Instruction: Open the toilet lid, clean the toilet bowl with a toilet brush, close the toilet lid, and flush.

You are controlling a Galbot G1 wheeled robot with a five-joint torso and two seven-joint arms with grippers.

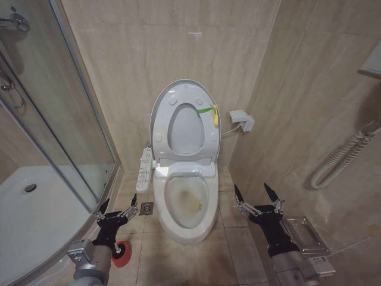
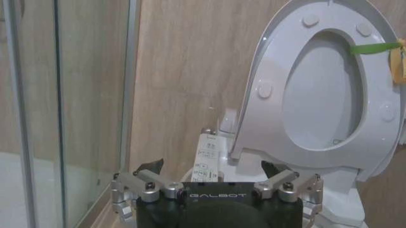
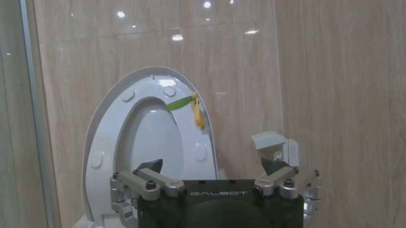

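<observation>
White glossy plastic toilet lid (image 1: pixel 159 110) upright against wall; my head camera alone catches stained ceramic toilet bowl (image 1: pixel 189 205). Left gripper (image 1: pixel 119 208), right gripper (image 1: pixel 258 195) both spread, flanking it.

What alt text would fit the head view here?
A toilet stands open, its lid and seat ring raised against the wall, exposing the stained bowl. The left pincer and right pincer hang open and empty on either side.

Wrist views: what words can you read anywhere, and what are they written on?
"GALBOT": on the black body of the left tool, open beside the toilet.
"GALBOT": on the black body of the right tool, also open.
Long white plastic control panel beside the toilet: small printed marks, too blurred to read.
</observation>
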